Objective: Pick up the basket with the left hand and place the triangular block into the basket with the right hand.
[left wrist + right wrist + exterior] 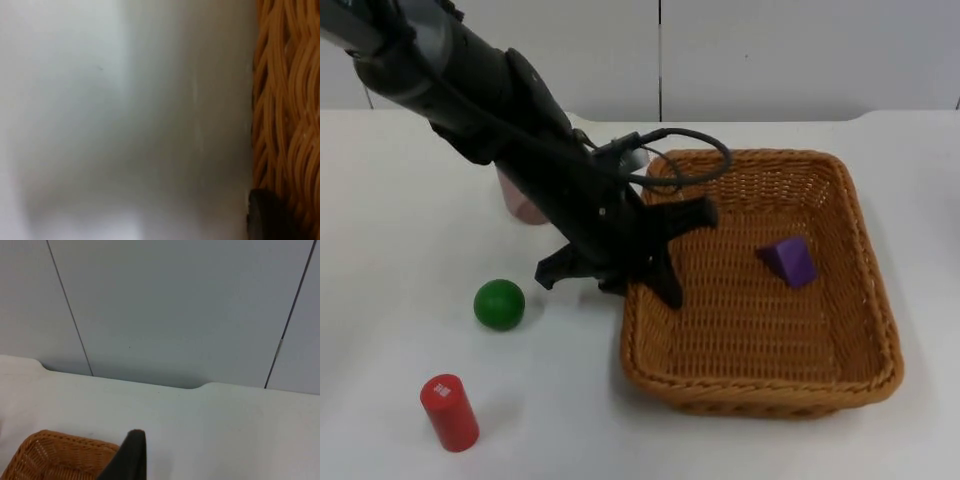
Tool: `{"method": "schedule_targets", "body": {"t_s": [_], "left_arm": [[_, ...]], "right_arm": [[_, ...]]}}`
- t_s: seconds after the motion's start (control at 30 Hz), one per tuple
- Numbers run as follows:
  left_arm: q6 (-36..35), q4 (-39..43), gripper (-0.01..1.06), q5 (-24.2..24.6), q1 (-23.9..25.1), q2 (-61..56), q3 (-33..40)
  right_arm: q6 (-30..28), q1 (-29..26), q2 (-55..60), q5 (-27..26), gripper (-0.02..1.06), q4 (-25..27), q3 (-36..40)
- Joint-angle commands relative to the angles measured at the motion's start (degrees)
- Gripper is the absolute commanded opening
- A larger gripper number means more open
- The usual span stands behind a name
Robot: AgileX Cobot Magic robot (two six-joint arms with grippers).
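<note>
Red cylinder: red cylinder (449,411) stands upright nearest the camera, close to the desk's (410,230) front edge toward its left corner; no part of the task, so it is simply out of the way.

Green ball: green ball (499,304) rests a little farther back, between the red cylinder and the left arm, apart from the basket.

Basket: woven wicker basket (840,300) sits flat on the desk, right of centre, its far rim near the back edge. It appears not lifted; its base looks to rest on the surface.

Left end effector: left end effector (620,278) is down at the basket's left wall, fingers closed on it, one finger (667,285) inside the rim and the other (560,268) outside on the desk side. Judged from that straddle, it has the wall clamped. The left wrist view has the wicker weave (287,115) just beside a fingertip.

Triangular block: purple triangular block (788,261) already lies inside the basket, on its floor toward the right and far side, clear of the walls. It is a small solid wedge, matte purple, tipped on one face with a sloping side up.

Right end effector: right end effector waits off to the side, raised; its wrist view looks over a basket corner (55,455) toward the grey partition. Its fingers are apart.

Pink object: pink object (520,203) stands behind the left arm, largely hidden.

Progress: placing seems done; the lift does not.
</note>
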Motion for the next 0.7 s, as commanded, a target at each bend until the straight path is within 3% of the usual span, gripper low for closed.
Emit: {"method": "schedule_targets", "body": {"t_s": [0.0, 0.17, 0.27, 0.3, 0.37, 0.6, 0.67], "left_arm": [[0.0, 0.7, 0.02, -0.4, 0.1, -0.5, -0.6], [0.0, 0.6, 0.33, -1.0, 0.1, -0.8, -0.6], [0.0, 0.6, 0.76, -0.1, 0.1, -1.2, -0.6], [0.0, 0.6, 0.76, -0.1, 0.1, -1.2, -0.6], [0.0, 0.6, 1.05, 0.3, 0.1, -2.4, -0.6], [-0.3, 2.9, 1.05, 0.5, 0.1, -7.1, -0.6], [-4.1, 8.2, 1.05, 0.4, 0.1, -10.8, -0.6]], "right_arm": [[-0.8, -0.2, -0.5, 0.2, 1.04, -0.3, 0.0], [-0.8, -0.2, -0.5, 0.2, 1.04, -0.3, 0.0], [-0.8, -0.2, -0.5, 0.2, 1.04, -0.3, 0.0], [-0.8, -0.2, -0.5, 0.2, 1.04, -0.3, 0.0], [-0.8, -0.2, -0.5, 0.2, 1.04, -0.3, 0.0], [-0.8, -0.2, -0.5, 0.2, 1.04, -0.3, 0.0], [-0.8, -0.2, -0.5, 0.2, 1.04, -0.3, 0.0]]}}
